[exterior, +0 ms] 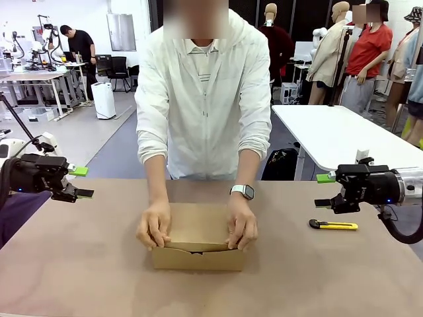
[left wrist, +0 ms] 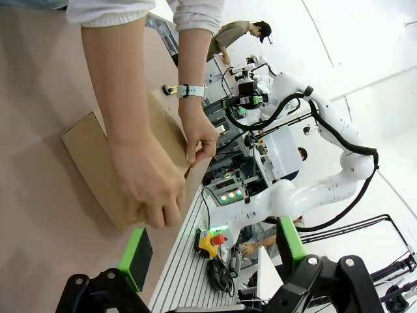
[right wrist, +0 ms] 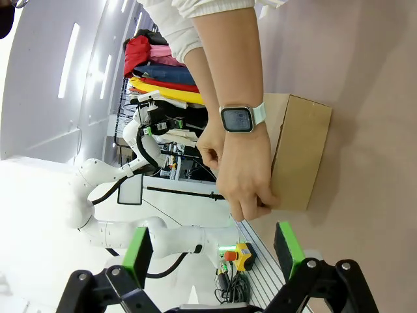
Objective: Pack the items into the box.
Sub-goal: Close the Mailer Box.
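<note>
- The brown table (exterior: 79, 264) fills the near part of the front view, its surface plain around the things on it.
- A person in a pale zipped jacket (exterior: 205, 99) stands at the far side, leaning over the table with both arms down.
- The box (exterior: 198, 247), a small brown cardboard carton, sits at the middle of the table, nearer the person, with its flap lid lowered onto the top; a dark gap shows under the flap's front edge, and what lies inside cannot be made out.
- The person's hands press on the lid, one (exterior: 153, 226) at each (exterior: 242, 224) end, fingers curled over the front corners; a watch (exterior: 242, 191) is on one wrist.
- The left gripper (exterior: 79, 183) hangs above the table's left edge, well apart from the box, jaws spread wide and holding nothing.
- The right gripper (exterior: 324, 191) hangs at the right side, likewise spread and empty.
- A slim yellow-and-black utility knife (exterior: 333, 225) lies flat on the table just below the right gripper.
</note>
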Action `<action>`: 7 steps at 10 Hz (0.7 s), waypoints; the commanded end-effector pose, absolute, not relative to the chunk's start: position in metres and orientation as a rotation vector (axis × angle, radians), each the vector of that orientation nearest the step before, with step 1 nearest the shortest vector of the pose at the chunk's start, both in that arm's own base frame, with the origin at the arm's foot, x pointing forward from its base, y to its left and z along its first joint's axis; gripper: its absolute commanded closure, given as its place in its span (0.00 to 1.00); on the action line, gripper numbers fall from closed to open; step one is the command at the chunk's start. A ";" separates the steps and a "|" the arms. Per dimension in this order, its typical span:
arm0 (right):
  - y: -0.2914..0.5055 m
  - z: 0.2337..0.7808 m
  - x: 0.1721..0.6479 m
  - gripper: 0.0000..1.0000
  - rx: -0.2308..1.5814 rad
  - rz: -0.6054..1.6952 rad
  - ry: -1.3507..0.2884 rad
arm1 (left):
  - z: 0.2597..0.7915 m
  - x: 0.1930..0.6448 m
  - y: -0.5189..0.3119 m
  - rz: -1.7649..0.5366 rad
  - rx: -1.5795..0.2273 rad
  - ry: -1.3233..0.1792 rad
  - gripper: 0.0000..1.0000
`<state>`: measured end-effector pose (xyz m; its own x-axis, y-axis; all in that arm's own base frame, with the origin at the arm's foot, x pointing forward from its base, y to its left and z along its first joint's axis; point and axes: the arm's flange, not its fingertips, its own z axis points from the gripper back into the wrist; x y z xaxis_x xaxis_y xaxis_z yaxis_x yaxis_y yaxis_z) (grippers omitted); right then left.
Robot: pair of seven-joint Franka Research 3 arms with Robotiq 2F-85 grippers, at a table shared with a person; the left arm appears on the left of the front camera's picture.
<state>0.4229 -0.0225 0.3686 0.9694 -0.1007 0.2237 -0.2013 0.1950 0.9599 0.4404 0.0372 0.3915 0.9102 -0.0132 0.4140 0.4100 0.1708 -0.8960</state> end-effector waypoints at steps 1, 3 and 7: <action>-0.024 0.371 0.427 0.00 1.381 0.089 -0.273 | 0.393 0.440 0.038 -0.312 -1.394 -0.364 0.00; -0.024 0.371 0.427 0.00 1.381 0.089 -0.273 | 0.393 0.440 0.038 -0.312 -1.394 -0.364 0.00; -0.024 0.371 0.427 0.00 1.381 0.089 -0.273 | 0.393 0.440 0.038 -0.312 -1.394 -0.364 0.00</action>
<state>0.4229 -0.0225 0.3687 0.9694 -0.1006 0.2237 -0.2013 0.1950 0.9599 0.4404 0.0372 0.3915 0.9102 -0.0132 0.4140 0.4100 0.1708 -0.8960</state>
